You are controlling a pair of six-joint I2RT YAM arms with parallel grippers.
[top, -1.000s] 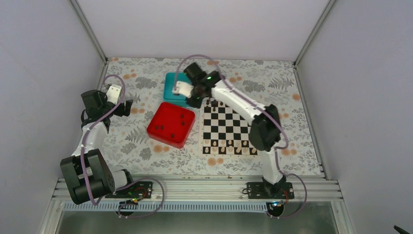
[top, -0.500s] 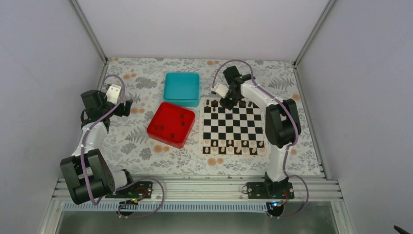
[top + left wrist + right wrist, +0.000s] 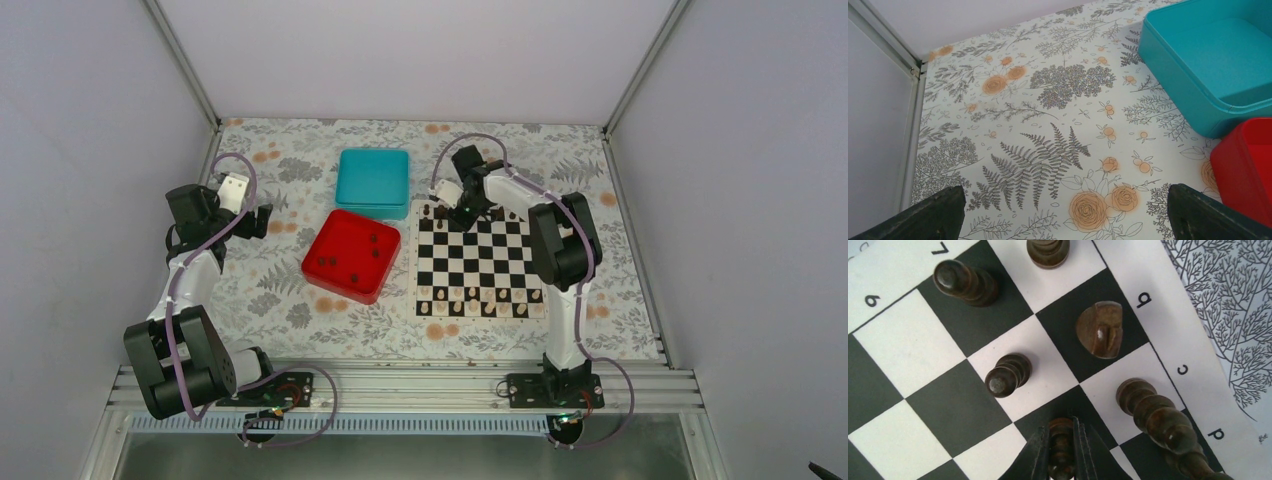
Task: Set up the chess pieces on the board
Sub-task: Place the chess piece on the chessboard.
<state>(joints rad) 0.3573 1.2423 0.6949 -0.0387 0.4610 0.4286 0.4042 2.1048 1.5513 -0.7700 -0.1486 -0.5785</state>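
Starting at the board [image 3: 478,262], the pale pieces [image 3: 480,308] are lined up along its near edge. Well out to its left, the left pincer [image 3: 262,220] hangs over the flowered surface [image 3: 1048,150], released wide and carrying nothing. Just beside the board's left edge sits the red tray [image 3: 322,268] with a few dark chess pieces [image 3: 372,240] waiting inside. Now to the board's far rows, where the action is: the right pincer [image 3: 1062,427] is clenched on a small dark piece [image 3: 1062,445], poised over a black square, though whether its base has touched down I cannot tell. It's tight in there, with a pawn [image 3: 1007,375] on the next square, a knight [image 3: 1100,329] on the edge row and a tall piece [image 3: 1153,412] just beside the fingers. The smart play: come straight down, keep it upright and centred, part the fingers only a little, then lift vertically clear. Off the board's far-left corner, the teal box [image 3: 373,180] sits out of the way.
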